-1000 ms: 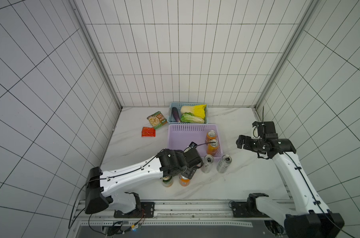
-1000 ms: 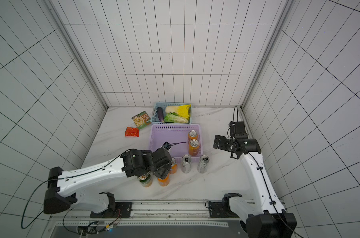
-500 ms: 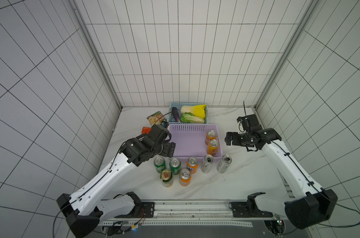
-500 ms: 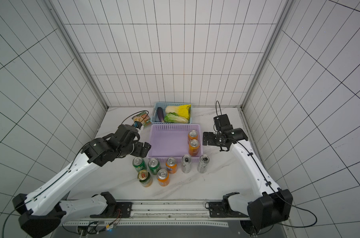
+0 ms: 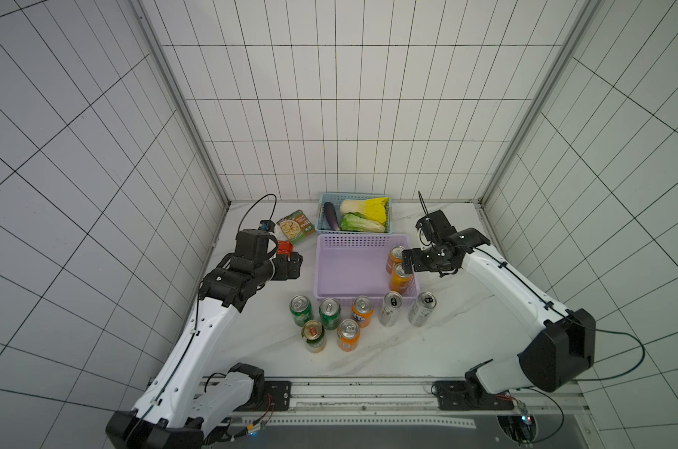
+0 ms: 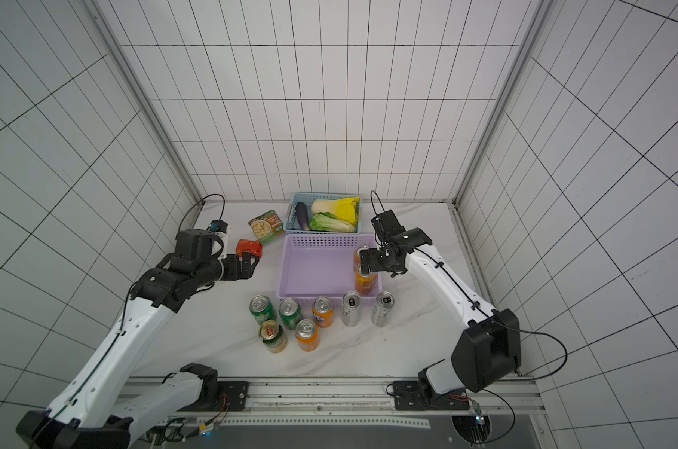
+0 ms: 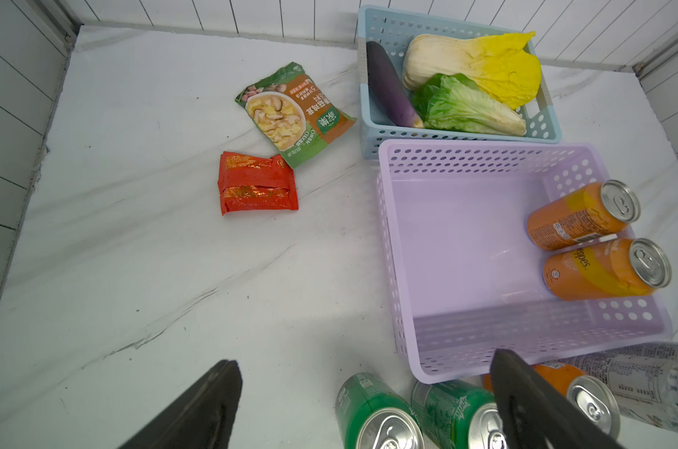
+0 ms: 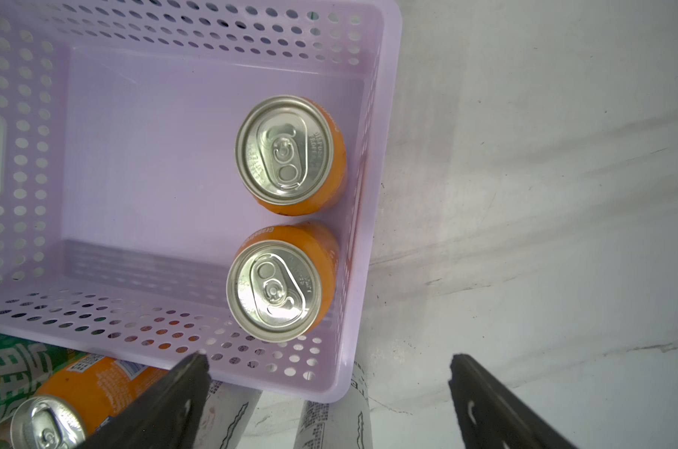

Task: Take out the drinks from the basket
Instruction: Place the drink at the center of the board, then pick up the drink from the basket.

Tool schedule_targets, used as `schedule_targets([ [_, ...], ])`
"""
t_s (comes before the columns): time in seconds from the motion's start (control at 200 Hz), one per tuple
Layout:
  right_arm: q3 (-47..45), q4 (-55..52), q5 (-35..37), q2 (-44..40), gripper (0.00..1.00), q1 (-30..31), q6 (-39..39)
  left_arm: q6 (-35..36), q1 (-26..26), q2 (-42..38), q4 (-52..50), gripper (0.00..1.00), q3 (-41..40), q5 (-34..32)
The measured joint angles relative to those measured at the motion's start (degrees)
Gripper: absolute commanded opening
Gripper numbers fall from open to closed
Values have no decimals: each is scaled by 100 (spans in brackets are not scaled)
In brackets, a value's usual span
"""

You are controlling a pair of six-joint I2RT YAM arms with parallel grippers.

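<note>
Jaws spread wide on both arms, and nothing in either pair! Now the right jaws hang just above the lilac basket [image 5: 358, 243] at its right-hand end, over the only drinks left inside. That's two orange cans, both upright, the far can [image 8: 290, 155] and the near can [image 8: 281, 287] close together and tight against the side wall. Meanwhile the left jaws sit well off to the basket's other side, over bare counter [image 5: 387, 361] near a red packet [image 7: 257, 182], out of the play. Seven cans [image 5: 362, 311] already stand on the counter in front of the basket, so I make this the second-to-last pick, and it belongs to the right arm. In the right wrist view the fingers [image 8: 166, 404] straddle the basket's near corner, not a can. So the call is: slide inward until the near can sits between them, drop past the rim, close on its body, lift straight up. Watch that wall and the neighbouring can, because there looks to be little room for a finger on either side.
</note>
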Motion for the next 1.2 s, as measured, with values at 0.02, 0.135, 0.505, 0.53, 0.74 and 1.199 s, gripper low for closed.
schedule_targets([
  [0.02, 15, 7, 7, 46, 99, 17, 2, -2, 103, -24, 63, 98, -72, 74],
  [0.135, 85, 9, 26, 282, 98, 136, 13, -7, 568, -142, 328, 98, -417, 424],
  [0.505, 188, 50, 26, 844, 94, 356, 37, -44, 940, -304, 866, 98, -1097, 866],
  [0.53, 188, 52, 26, 876, 94, 361, 42, -44, 955, -310, 883, 98, -1128, 870],
  [0.74, 190, 107, 24, 1095, 89, 424, 81, -44, 1010, -319, 942, 98, -1220, 885],
  [1.199, 190, 284, 74, 1563, 80, 503, 144, -42, 1012, -313, 966, 98, -1244, 887],
])
